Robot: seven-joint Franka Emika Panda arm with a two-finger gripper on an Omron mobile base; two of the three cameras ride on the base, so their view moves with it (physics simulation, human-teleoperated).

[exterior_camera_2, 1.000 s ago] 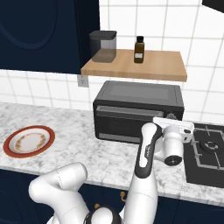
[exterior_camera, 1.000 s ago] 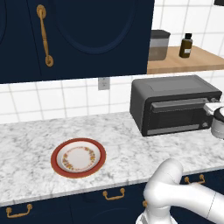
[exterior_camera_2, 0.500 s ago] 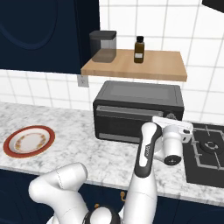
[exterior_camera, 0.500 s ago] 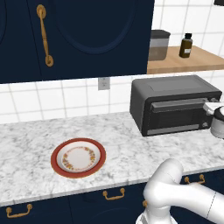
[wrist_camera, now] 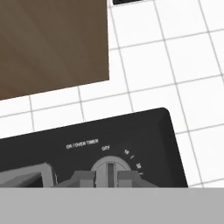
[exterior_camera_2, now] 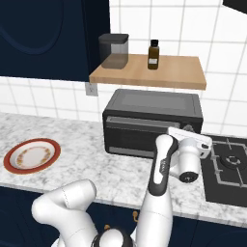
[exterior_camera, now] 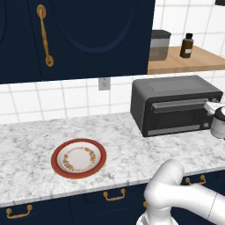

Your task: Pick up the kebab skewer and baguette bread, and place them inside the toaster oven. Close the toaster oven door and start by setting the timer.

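On the marble desk (exterior_camera: 30, 145), at its left, we see the red-rimmed plate (exterior_camera: 78, 158) lying bare, with no skewer or bread on it. To the right stands the toaster oven (exterior_camera: 175, 104), its toaster oven door (exterior_camera: 176, 116) up and shut; we judge the food is inside, though the dark glass hides it. Above it a wooden shelf (exterior_camera_2: 147, 72) carries a grey canister (exterior_camera_2: 114, 50) and a brown bottle (exterior_camera_2: 153, 54).

At the oven's right end the gripper (wrist_camera: 106, 176) is at the timer knob (wrist_camera: 109, 166), under the "ON / OVEN TIMER" lettering. The fingers (wrist_camera: 82, 178) stand narrow, one either side of the knob's raised middle rib, and appear to pinch it; the pointer looks to be at OFF.

We judge the knob a small, rigid, smooth dial that turns against some resistance. The rib is the place to hold: squeezing its flat sides gives purchase, whereas the round skirt would slip. The wrist should roll about the knob's axis, since an off-centre twist could slide the fingers off.
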